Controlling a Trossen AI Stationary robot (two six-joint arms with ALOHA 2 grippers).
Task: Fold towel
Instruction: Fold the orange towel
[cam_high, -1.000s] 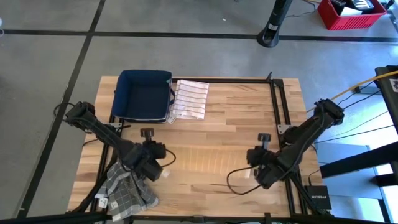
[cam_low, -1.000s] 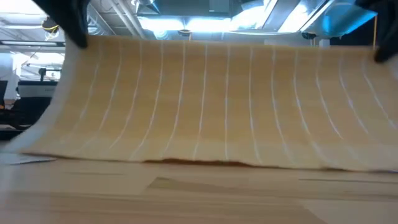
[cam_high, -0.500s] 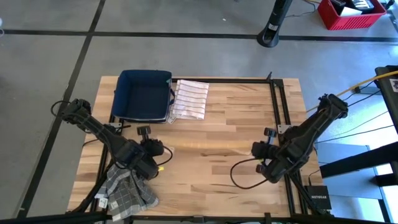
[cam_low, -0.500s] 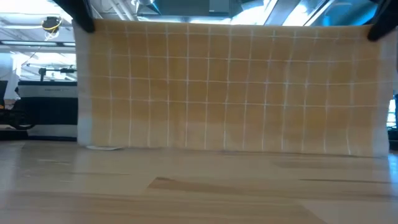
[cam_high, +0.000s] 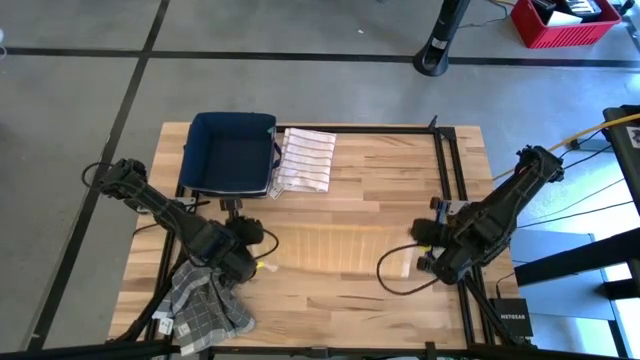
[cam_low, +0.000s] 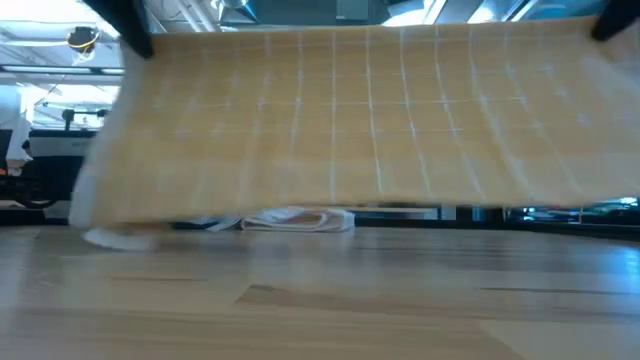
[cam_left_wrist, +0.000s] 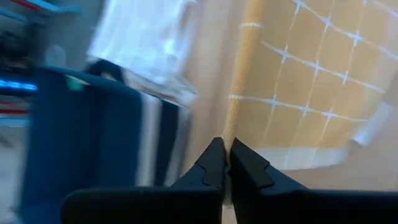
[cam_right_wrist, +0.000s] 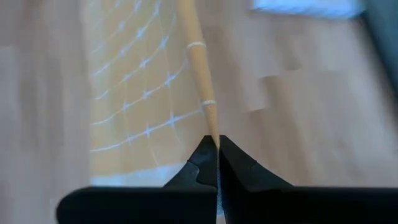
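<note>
Left pincer (cam_left_wrist: 225, 149) (right pincer (cam_right_wrist: 217, 146) too) clamped.

Light: bright, even, from ceiling lamps (cam_low: 300, 35) overhead
Shadows: faint
Blur: wrist views smeared; hanging towel (cam_low: 350, 120) soft

Overhead and level views share the table (cam_high: 350, 290); wrists seemingly close.

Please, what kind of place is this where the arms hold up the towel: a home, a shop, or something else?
Probably a lab or workshop, not a home. The wooden table stands on a bare grey concrete floor marked with dark lines, cables trail beside it, and the low view shows overhead ducts and strip lights.
</note>
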